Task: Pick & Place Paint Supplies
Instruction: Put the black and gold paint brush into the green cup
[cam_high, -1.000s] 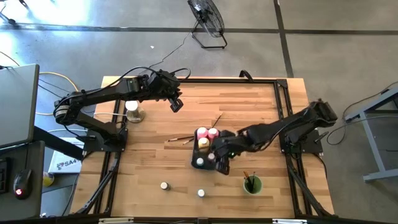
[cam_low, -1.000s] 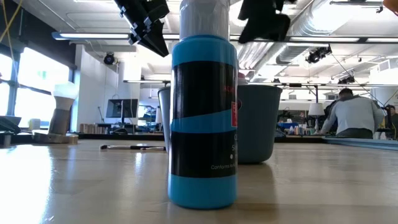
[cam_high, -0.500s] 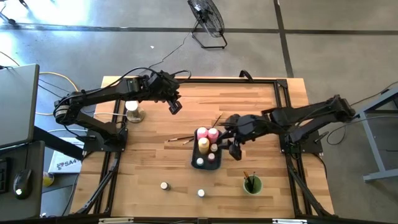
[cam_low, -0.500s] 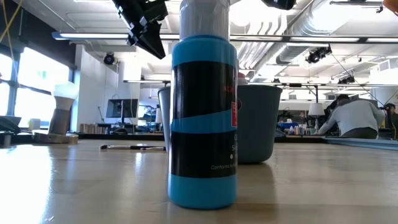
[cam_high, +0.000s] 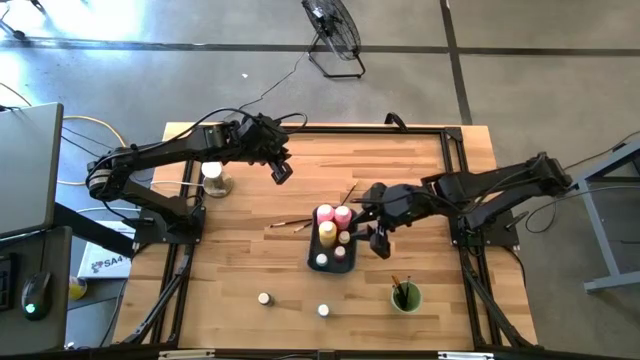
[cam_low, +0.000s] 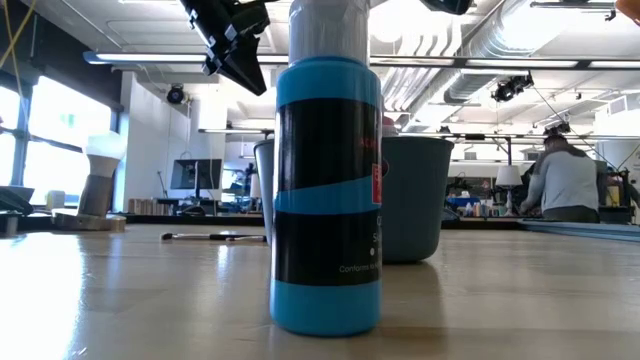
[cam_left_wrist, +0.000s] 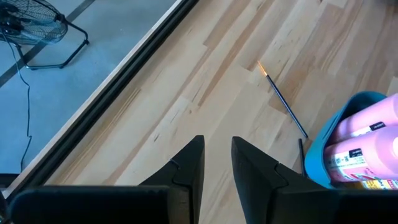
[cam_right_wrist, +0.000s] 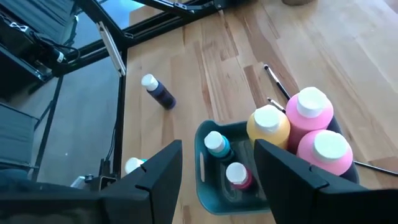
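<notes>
Inventory as I read it from my station:

- Tray (cam_high: 334, 262), blue-grey, mid-tabletop (cam_high: 400, 170). It holds two pink squeeze bottles (cam_right_wrist: 313, 109), one yellow squeeze bottle (cam_right_wrist: 268, 125) and three small jars (cam_right_wrist: 217, 145).
- Loose jars: two on the near tabletop (cam_high: 264, 298), well apart from the tray; one dark jar (cam_right_wrist: 158, 91) standing upright.
- Paintbrushes (cam_high: 290, 223): thin, lying flat just beside the tray's far and left edges. More stand in the green cup (cam_high: 405, 297) near the right front.
- Right gripper (cam_high: 379, 242): hangs just right of the tray, fingers wide apart, empty.
- Left gripper (cam_high: 283, 172): raised over the far left tabletop, well apart from the tray, fingers nearly together with a narrow gap, nothing between them.
- Obstructions: in the low view a tall blue bottle (cam_low: 327, 190) stands close to the lens and blocks most of the tray behind it.
- Surroundings: pale-topped jar (cam_high: 214, 178) at the left edge; floor fan (cam_high: 334, 30) beyond the table; a person (cam_low: 568, 180) far off in the room.
</notes>
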